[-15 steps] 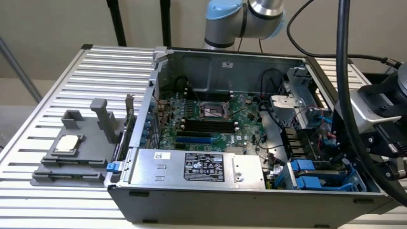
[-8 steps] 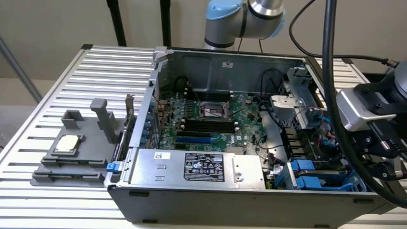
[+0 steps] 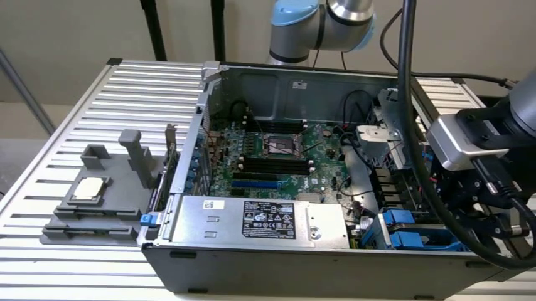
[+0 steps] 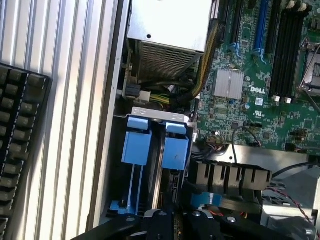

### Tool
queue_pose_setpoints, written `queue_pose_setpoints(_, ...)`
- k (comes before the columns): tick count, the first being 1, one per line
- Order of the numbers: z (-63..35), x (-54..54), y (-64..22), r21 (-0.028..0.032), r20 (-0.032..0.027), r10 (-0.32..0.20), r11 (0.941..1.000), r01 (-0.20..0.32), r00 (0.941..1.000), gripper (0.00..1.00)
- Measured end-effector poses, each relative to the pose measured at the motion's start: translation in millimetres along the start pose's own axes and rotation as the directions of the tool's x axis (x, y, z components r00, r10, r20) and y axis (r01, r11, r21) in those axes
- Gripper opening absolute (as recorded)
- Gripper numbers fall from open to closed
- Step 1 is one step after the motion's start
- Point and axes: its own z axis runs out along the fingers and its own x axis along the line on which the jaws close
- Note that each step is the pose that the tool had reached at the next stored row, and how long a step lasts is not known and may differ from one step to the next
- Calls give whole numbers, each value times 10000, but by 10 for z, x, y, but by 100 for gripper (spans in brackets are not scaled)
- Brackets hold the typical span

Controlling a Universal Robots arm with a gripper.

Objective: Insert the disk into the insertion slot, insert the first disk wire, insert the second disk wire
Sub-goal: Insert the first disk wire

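Arm (image 3: 322, 22) extended, end effector (image 4: 175, 222) facing down

Robotics lab: an opened desktop computer (image 3: 318, 273) lies on a ribbed metal table (image 3: 134, 94), motherboard (image 3: 285, 163) exposed, beneath a robot arm (image 3: 327, 22). A grey stand (image 3: 92, 213) sits beside the case, a keyboard (image 4: 20, 135) on the tabletop, before a bare wall (image 3: 75, 31).

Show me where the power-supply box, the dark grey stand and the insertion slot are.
power-supply box (image 3: 268, 219): exterior view, on its printed label.
dark grey stand (image 3: 99, 217): exterior view, on its flat base.
insertion slot (image 4: 136, 146): wrist view, on one of its blue clips.
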Motion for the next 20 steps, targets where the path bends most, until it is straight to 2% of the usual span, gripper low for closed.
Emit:
queue_pose_setpoints(10, 22, 2, 4, 159, -49, 515, 9986, -514, 9987, 16)
queue_pose_setpoints(20, 39, 4, 7, 267, -65, 953, 9951, -951, 9954, 16)
